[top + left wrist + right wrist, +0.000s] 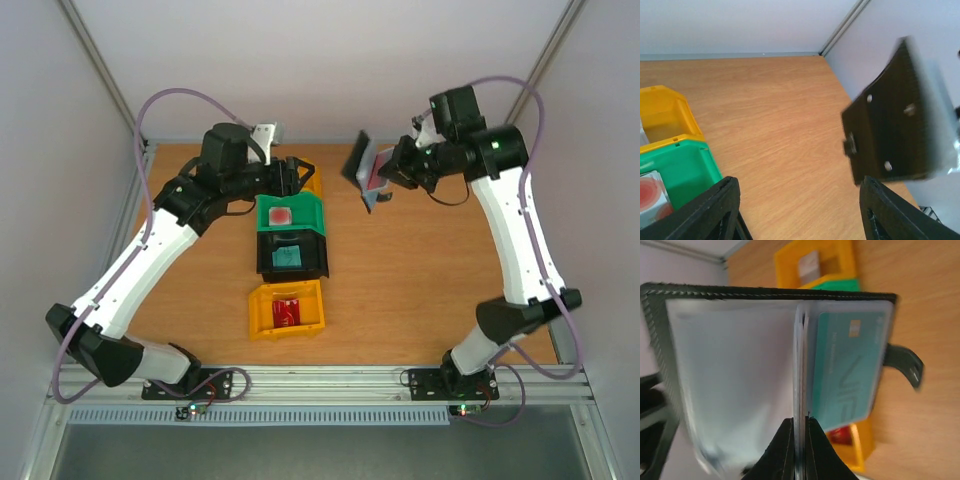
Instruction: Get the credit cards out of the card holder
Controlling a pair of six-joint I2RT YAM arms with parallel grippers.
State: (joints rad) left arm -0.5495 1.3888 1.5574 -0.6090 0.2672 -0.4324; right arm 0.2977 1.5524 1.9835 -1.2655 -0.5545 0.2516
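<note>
Black, book-like folding card holder [730,375] with shiny grey-blue pockets: in the air over the table's right rear, open, well apart from the bins.

My right gripper [800,426]: jaws pinched tight on the holder's inner pocket leaves.

Teal plastic credit card [845,375]: lodged in the pocket just beside that pinch.

My left gripper [800,210]: jaws spread wide, nothing between them, above the green plastic bin [690,170], facing the holder's black cover across open tabletop.

Bins in one row, left of centre: rear yellow plastic bin [685,117], green, black plastic bin [262,255], near yellow plastic bin [258,310].

Bare wooden table [430,270]: free room across its right half.

White walls [330,60]: close on three sides, with metal posts in the rear corners.
</note>
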